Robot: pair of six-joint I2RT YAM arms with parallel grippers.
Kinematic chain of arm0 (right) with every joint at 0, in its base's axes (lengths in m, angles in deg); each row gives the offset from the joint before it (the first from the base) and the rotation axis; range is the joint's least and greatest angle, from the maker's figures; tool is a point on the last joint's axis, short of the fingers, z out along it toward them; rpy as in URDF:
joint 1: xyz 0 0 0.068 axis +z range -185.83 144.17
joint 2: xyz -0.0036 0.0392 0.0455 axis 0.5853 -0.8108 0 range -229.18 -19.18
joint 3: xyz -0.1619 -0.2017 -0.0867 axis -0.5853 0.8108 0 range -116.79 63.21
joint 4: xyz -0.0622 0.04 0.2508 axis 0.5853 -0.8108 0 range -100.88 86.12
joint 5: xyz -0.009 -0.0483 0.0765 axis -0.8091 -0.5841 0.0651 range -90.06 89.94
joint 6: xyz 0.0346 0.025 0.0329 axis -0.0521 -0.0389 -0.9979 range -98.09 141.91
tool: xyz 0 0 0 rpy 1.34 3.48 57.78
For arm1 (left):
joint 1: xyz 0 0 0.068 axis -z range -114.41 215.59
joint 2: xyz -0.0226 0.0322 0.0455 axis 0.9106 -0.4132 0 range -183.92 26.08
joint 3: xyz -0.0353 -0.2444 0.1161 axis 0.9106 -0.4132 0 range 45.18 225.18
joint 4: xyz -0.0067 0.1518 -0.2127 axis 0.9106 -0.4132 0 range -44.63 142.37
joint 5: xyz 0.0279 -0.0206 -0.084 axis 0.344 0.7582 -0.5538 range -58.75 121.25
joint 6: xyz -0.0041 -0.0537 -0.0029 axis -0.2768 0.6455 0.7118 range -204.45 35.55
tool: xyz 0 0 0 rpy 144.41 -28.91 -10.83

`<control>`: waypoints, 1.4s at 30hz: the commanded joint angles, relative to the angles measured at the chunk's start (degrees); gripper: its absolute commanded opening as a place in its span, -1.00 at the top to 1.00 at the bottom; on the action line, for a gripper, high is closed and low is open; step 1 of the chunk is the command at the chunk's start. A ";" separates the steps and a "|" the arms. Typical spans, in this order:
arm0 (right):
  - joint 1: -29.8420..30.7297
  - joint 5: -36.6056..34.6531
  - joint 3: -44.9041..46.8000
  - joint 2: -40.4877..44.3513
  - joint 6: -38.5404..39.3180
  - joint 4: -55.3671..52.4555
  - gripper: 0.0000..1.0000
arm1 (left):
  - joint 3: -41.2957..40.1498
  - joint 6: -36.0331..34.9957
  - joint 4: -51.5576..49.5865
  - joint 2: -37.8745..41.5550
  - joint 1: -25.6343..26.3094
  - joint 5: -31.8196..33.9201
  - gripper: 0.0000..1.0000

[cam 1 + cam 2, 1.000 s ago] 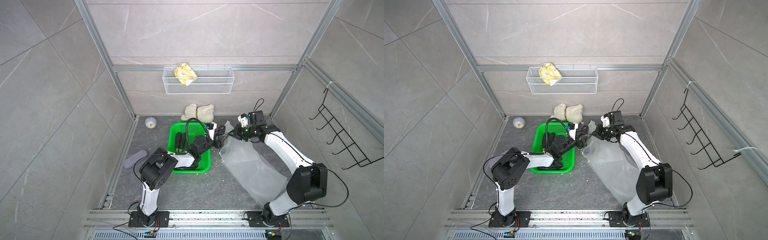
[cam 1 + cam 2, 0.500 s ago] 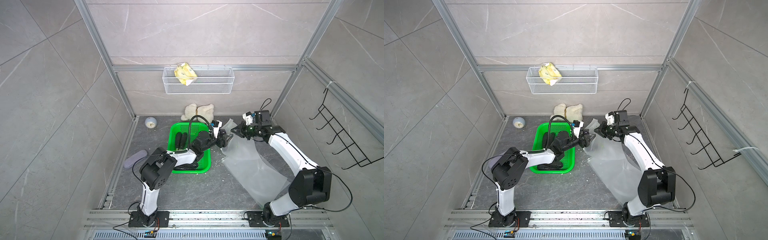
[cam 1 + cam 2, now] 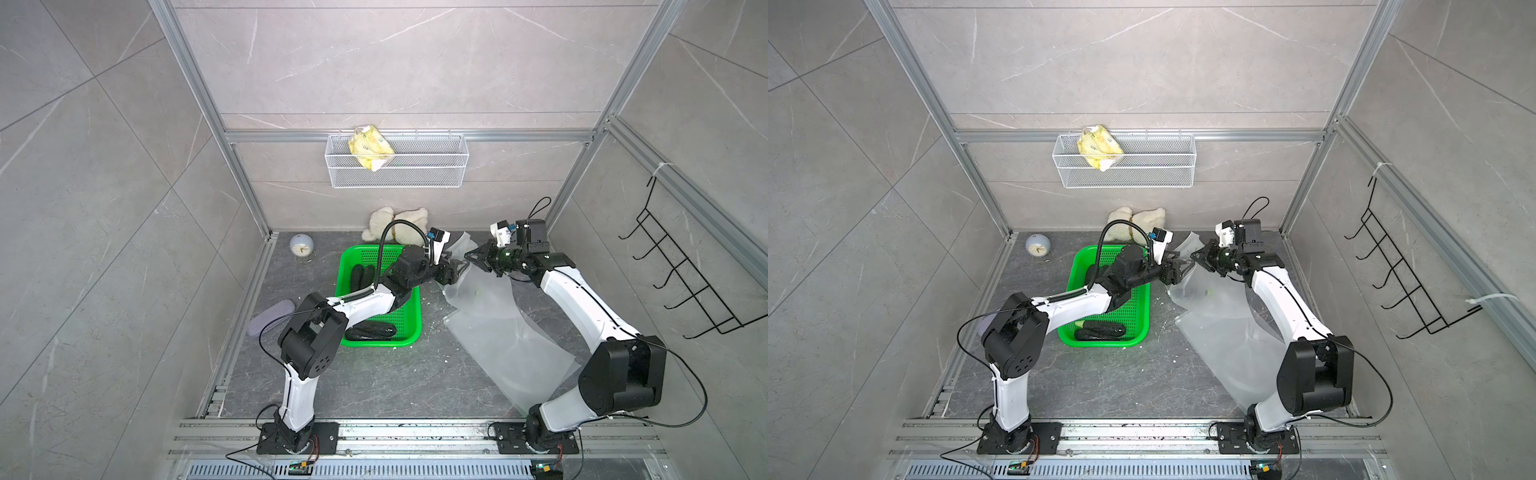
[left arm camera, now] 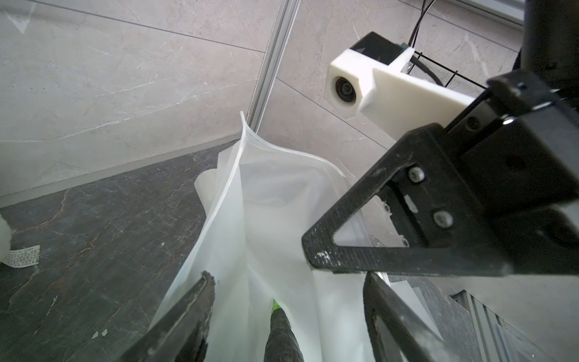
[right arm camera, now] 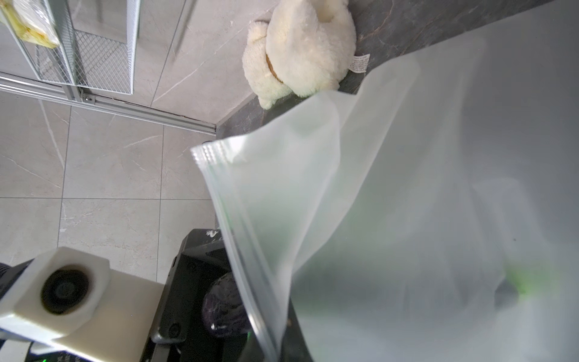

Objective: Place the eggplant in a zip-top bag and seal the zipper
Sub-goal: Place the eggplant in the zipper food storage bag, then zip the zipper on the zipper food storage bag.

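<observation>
Eggplant [image 4: 280, 332] is let go by the open left gripper [image 4: 286, 279] inside the zip-top bag [image 3: 490, 316], pinched by the right gripper [image 3: 469, 254]. Sealing is needed next.

Legible text, brands, numbers or signs: I found none in any view.

Print-bearing items checked:
- The sewn-in label [image 5: 359, 63] on the plush toy [image 5: 300, 47] carries fine dark lines of print. They are too small to read from my right wrist camera and blurred from my left wrist camera.
- The yellow packet [image 3: 370, 148] in the wire basket [image 3: 436, 174] shows green printing in both top views. The characters cannot be made out.
- The clock [image 3: 301, 246] has marks on its dial in both top views, but I can distinguish no numeral.
</observation>
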 commanded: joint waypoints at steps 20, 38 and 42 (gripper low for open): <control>-4.30 6.56 6.35 1.67 -10.79 12.53 0.90 | -5.07 5.92 -5.44 12.18 -5.45 -4.37 -0.57; -5.68 3.49 8.04 1.54 -27.61 23.85 0.90 | -14.78 3.79 1.15 11.87 -1.58 -5.44 -0.38; -5.69 3.19 8.39 1.78 -28.96 24.57 0.90 | -15.60 1.58 5.55 10.78 0.71 -3.35 -0.38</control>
